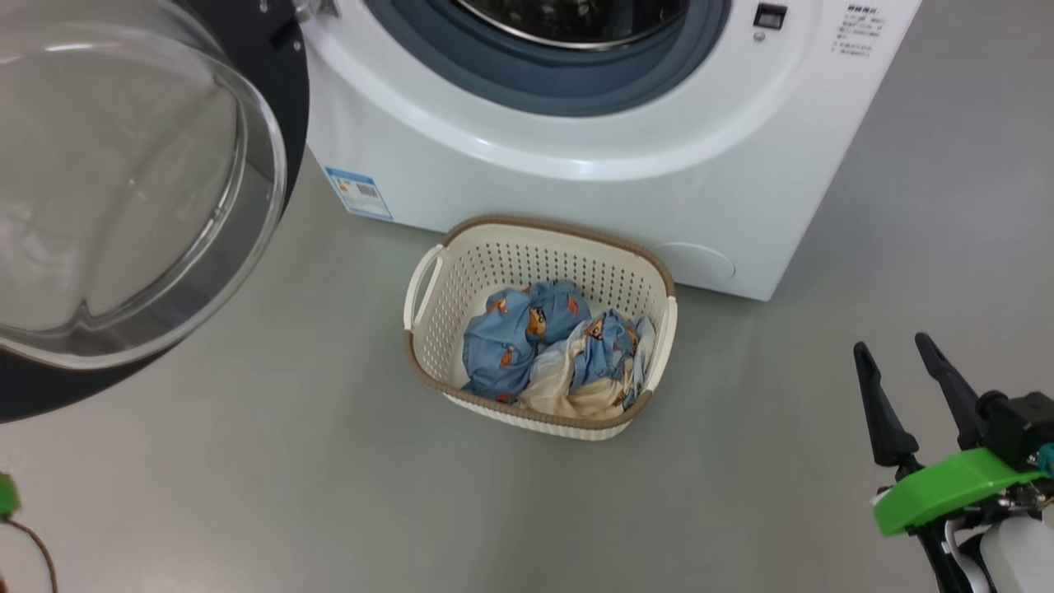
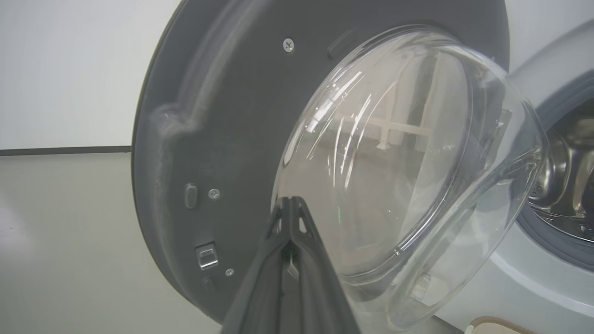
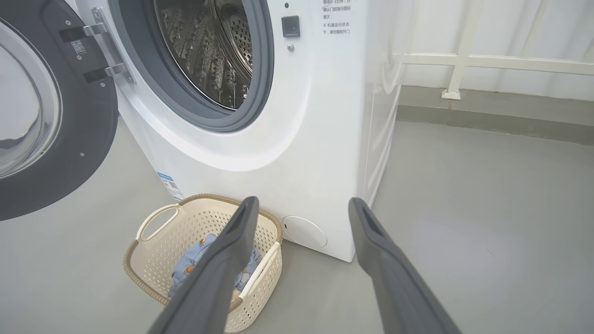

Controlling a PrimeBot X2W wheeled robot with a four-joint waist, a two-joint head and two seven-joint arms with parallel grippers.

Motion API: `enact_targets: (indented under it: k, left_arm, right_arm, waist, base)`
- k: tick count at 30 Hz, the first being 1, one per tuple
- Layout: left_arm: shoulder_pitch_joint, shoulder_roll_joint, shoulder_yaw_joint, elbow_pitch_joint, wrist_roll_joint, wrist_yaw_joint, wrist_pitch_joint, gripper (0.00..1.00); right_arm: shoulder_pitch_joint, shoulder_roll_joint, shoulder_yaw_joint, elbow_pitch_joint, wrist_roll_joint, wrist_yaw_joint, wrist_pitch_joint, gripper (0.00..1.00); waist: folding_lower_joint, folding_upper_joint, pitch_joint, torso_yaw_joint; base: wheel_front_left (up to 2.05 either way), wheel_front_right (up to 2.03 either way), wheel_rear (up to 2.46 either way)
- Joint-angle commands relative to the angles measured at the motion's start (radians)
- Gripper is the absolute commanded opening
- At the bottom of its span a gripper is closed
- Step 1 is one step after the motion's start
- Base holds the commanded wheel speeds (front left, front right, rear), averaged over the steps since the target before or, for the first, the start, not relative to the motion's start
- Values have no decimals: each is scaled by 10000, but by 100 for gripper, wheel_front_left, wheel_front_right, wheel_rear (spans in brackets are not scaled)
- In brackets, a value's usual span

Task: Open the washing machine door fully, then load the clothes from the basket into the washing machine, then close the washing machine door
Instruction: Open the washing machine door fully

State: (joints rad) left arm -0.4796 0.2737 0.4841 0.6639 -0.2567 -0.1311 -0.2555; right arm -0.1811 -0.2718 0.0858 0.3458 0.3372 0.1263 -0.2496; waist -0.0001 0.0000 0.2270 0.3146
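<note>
Just in front of the washing machine [image 1: 576, 156], low by its front panel, has the clothes [image 1: 527, 338] heaped loose in the basket [image 1: 543, 224], below the woven rim and not yet loaded. Seems set there for a short lift up and back into the drum opening. At the washing machine's hinge side, shows the washing machine door [image 1: 123, 189] standing wide, bulging glass turned out from the opening, leaving the way to the drum free; looks near full swing, though cannot tell for certain. Points the left gripper [image 2: 290, 204] at the door's inner face beside the glass, fingers pressed together on nothing, likely as a blunt pusher; touching or just short, cannot tell. Holds the right gripper [image 1: 892, 346] farther out from the washing machine than the basket and toward the side away from the hinge, fingers spread wide and empty, aimed past the basket at the washing machine's corner, seemingly poised for the first grab.
</note>
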Motion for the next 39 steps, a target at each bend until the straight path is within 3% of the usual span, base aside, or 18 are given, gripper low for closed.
enact_targets:
  k: [1, 2, 3, 19, 39]
  left_arm:
    - [379, 543, -19, -497, -158, 6, -63, 49]
    - [574, 543, -137, -659, -246, 5, -63, 91]
    - [770, 535, -256, -825, -363, 5, -63, 100]
    - [2954, 117, -2509, -3065, -1084, 4, -63, 100]
    - [3465, 235, -4303, -3847, -1562, 4, -63, 100]
  right_arm:
    - [231, -52, 109, -210, 54, 44, -122, 100]
    - [320, -31, 102, -209, 67, 44, -122, 100]
    - [402, -12, 94, -207, 82, 44, -122, 100]
    - [904, 403, 7, -300, 166, 44, -122, 100]
    - [985, 598, -56, -401, 128, 44, -122, 100]
  waist:
    - [1, 0, -405, 4]
    - [1, 0, -497, -2]
    - [1, 0, -587, -14]
    - [1, 0, -1298, -1157]
    - [1, 0, -1201, -3250]
  base:
    - [0, 0, 0]
    - [0, 0, 0]
    - [0, 0, 0]
    - [0, 0, 0]
    - [0, 0, 0]
